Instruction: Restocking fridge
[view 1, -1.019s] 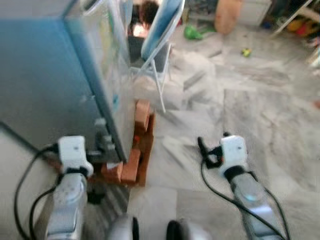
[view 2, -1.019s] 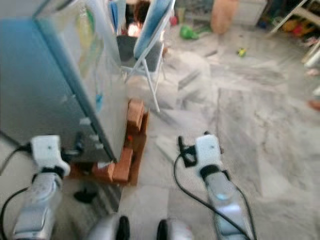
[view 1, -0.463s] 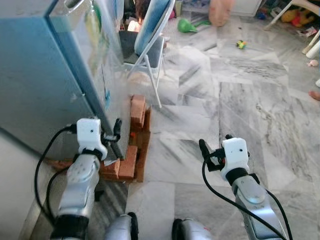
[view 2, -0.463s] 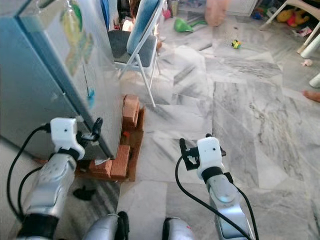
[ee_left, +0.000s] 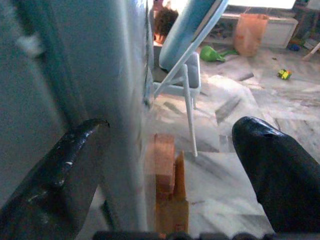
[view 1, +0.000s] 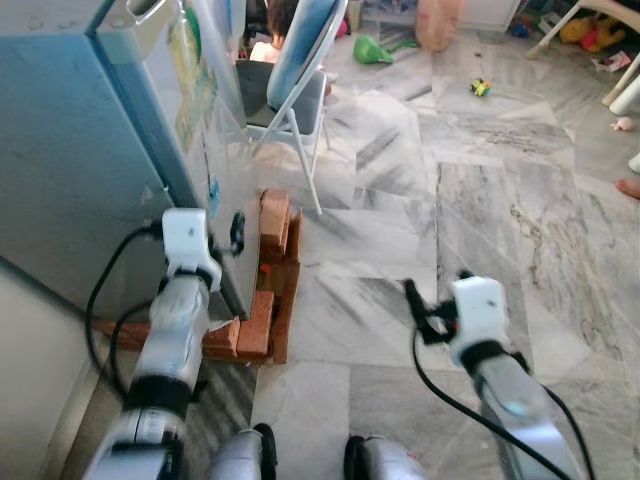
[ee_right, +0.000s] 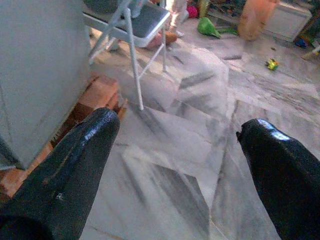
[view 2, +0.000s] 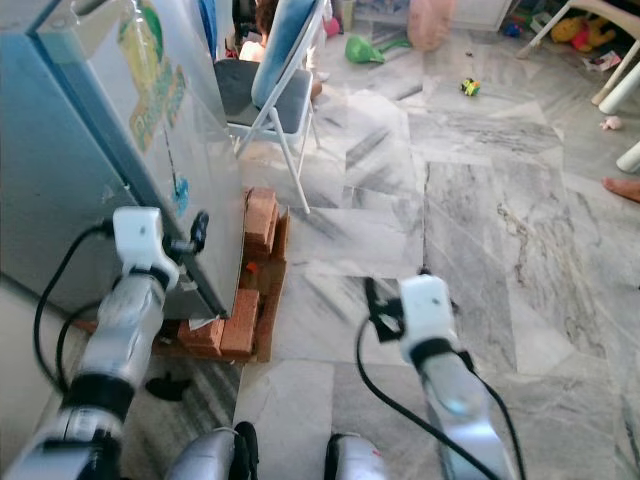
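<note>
right hand (ee_right: pixel 175 165): we see its two black fingers (ee_right: pixel 75 165) spread wide over the marble floor (ee_right: pixel 170 145) | fridge (ee_right: pixel 35 65) side standing on bricks (ee_right: pixel 97 92) | folding chair (ee_right: pixel 135 20) behind | green toy (ee_right: pixel 207 27), small toy car (ee_right: pixel 271 64) farther off

Grey-veined marble floor (view 1: pixel 470 200) in daylight, folding chair (view 1: pixel 300 80) with blue backrest and grey seat, stacked red bricks (view 1: pixel 275 225) on the floor beside it, green watering can (view 1: pixel 378 48), small toy car (view 1: pixel 481 88), orange bag (view 1: pixel 440 20) at the far wall
</note>
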Robot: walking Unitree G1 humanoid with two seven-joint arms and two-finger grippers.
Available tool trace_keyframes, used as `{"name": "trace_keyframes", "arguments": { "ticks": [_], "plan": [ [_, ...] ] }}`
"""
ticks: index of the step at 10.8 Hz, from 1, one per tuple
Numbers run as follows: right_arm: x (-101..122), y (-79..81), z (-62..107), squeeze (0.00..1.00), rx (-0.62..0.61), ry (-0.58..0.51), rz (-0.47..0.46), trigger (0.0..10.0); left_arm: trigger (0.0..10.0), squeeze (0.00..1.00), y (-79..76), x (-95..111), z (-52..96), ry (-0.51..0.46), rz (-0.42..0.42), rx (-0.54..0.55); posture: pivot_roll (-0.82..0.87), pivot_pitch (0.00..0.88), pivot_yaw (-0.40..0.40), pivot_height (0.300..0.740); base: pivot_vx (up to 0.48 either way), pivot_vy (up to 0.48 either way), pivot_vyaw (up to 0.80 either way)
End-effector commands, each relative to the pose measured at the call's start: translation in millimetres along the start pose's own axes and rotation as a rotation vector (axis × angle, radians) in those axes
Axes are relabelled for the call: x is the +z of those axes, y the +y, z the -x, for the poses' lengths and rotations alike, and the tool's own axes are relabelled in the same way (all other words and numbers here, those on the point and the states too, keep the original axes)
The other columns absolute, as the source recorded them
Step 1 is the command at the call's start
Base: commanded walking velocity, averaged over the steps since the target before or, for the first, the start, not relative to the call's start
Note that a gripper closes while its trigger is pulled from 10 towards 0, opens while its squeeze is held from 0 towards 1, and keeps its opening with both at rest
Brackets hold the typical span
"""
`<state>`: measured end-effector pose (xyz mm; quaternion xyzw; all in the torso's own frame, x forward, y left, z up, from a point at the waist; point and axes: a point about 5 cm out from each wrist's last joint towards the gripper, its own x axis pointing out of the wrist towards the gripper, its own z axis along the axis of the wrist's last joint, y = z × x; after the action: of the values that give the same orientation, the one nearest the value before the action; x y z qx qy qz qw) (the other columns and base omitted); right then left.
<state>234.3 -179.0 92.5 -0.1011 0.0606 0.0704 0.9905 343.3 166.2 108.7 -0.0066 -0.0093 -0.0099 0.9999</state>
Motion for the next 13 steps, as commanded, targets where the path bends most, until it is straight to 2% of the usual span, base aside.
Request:
{"name": "trace_keyframes", "arguments": {
  "ticks": [1, 3, 5, 8, 10, 12, 13],
  "plan": [
    [1.6, -4.7, 3.9, 0.0, -0.008, 0.003, 0.004, 10.0, 10.0, 0.0, 2.4, -1.4, -2.2, 0.003, -0.014, 0.022, -0.12, 0.197, -0.02, 0.74, 0.0, 0.0, 0.0],
    [1.8, -5.7, 7.3, 0.0, -0.012, 0.012, 0.008, 10.0, 10.0, 0.0, 12.2, 4.5, -12.8, -0.01, -0.086, 0.077, -0.14, 0.208, -0.021, 0.74, 0.0, 0.0, 0.0],
    [1.8, -4.3, 8.8, 0.0, -0.006, 0.021, 0.009, 10.0, 10.0, 0.0, 29.3, 9.8, -17.0, -0.018, -0.098, 0.144, -0.13, 0.213, -0.024, 0.74, 0.0, 0.0, 0.0],
    [0.7, -0.5, 6.9, 0.0, 0.006, 0.027, 0.003, 10.0, 10.0, 0.0, 32.3, 4.6, -13.6, -0.025, -0.111, 0.161, -0.12, 0.218, -0.028, 0.74, 0.0, 0.0, 0.0],
    [0.4, -0.3, 6.7, 0.0, 0.008, 0.026, 0.001, 10.0, 10.0, 0.0, 34.7, 9.0, -16.9, -0.032, -0.125, 0.18, -0.12, 0.216, -0.025, 0.74, 0.0, 0.0, 0.0],
    [-0.8, -2.2, 7.3, 0.0, 0.001, 0.029, 0.001, 10.0, 10.0, 0.0, 43.5, 12.8, -18.6, -0.034, -0.169, 0.253, -0.12, 0.215, -0.02, 0.74, 0.0, 0.0, 0.0],
    [-0.8, -1.4, 7.6, 0.0, 0.004, 0.028, 0.001, 10.0, 10.0, 0.0, 44.9, 13.5, -20.2, -0.027, -0.132, 0.257, -0.12, 0.21, -0.02, 0.74, 0.0, 0.0, 0.0]
  ]
}}
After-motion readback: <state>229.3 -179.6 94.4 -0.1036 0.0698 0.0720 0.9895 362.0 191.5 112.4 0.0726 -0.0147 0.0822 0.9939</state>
